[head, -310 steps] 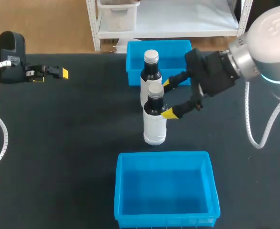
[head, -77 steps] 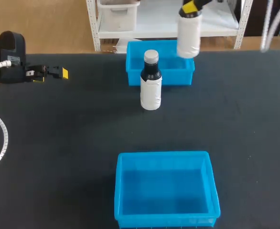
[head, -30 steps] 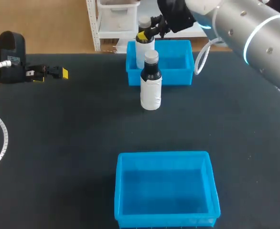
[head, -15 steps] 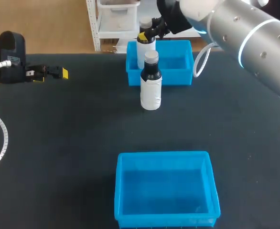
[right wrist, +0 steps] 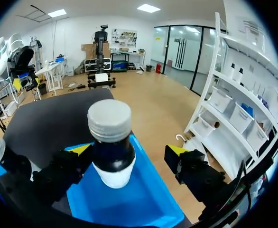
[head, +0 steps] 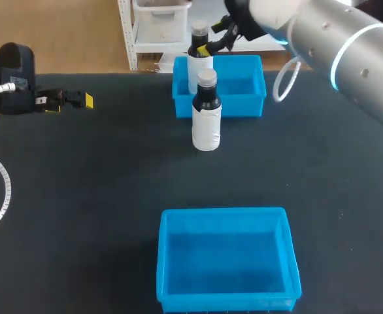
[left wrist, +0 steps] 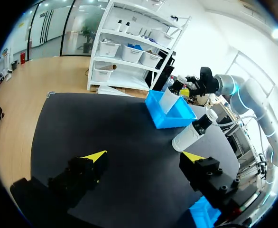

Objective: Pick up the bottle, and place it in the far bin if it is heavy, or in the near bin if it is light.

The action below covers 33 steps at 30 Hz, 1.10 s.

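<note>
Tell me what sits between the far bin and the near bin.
One upright bottle, just before the far bin; otherwise bare up to the near bin. Head view.

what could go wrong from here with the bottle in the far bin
1. The right gripper is open around the bottle, upright in a corner of the far bin; pulling out sideways might tip it.
2. The second bottle stands on the table just before that bin; a low retreat could knock it.

Head cam: fixed, high behind the arms, looking down on the whole table (head: pixel 80 196). Left wrist: low at its left side, facing across, far off. Right wrist: close above far bin (right wrist: pixel 129 199). All share far bin and bottle (head: pixel 200 59).
</note>
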Available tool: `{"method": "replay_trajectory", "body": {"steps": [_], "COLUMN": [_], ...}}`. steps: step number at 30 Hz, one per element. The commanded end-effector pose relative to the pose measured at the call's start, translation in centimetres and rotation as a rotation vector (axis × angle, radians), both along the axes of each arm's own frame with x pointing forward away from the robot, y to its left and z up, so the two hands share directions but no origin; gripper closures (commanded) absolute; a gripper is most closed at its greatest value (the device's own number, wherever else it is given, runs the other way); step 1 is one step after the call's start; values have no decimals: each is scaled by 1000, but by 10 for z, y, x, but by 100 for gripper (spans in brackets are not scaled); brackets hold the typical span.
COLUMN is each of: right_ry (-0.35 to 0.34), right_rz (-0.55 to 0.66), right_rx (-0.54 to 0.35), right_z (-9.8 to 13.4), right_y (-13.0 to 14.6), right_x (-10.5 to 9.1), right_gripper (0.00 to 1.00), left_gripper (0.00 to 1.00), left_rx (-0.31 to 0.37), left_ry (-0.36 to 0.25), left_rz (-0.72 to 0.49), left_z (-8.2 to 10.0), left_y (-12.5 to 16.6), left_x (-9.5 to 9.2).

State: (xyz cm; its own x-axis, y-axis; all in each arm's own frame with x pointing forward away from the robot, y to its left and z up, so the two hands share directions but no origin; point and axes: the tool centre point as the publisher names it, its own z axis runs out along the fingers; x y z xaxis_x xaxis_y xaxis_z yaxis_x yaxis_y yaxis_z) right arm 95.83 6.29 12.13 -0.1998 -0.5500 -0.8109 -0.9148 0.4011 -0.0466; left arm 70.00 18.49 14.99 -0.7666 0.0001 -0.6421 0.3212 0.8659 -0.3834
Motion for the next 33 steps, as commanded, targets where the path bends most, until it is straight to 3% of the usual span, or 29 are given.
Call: {"method": "replay_trajectory", "body": {"steps": [1,7,12,20,33], "right_ry": [213,179,125,88,90], "right_rz": [280,207,239,313,342], "right_rx": [94,97,75,79,106], "right_z": [11,18,23,21,12], "right_y": [-39,-94,-113,-104,-56], "right_x": [-19,-66,-111,-159,-189], "right_gripper": [0,0,0,0,0], "left_gripper": [0,0,0,0,0], "left_rx": [0,0,0,0,0], "left_ry": [0,0,0,0,0], "left_rz": [0,0,0,0,0], "left_z": [0,0,0,0,0], "left_y": [0,0,0,0,0], "left_x": [0,0,0,0,0]}}
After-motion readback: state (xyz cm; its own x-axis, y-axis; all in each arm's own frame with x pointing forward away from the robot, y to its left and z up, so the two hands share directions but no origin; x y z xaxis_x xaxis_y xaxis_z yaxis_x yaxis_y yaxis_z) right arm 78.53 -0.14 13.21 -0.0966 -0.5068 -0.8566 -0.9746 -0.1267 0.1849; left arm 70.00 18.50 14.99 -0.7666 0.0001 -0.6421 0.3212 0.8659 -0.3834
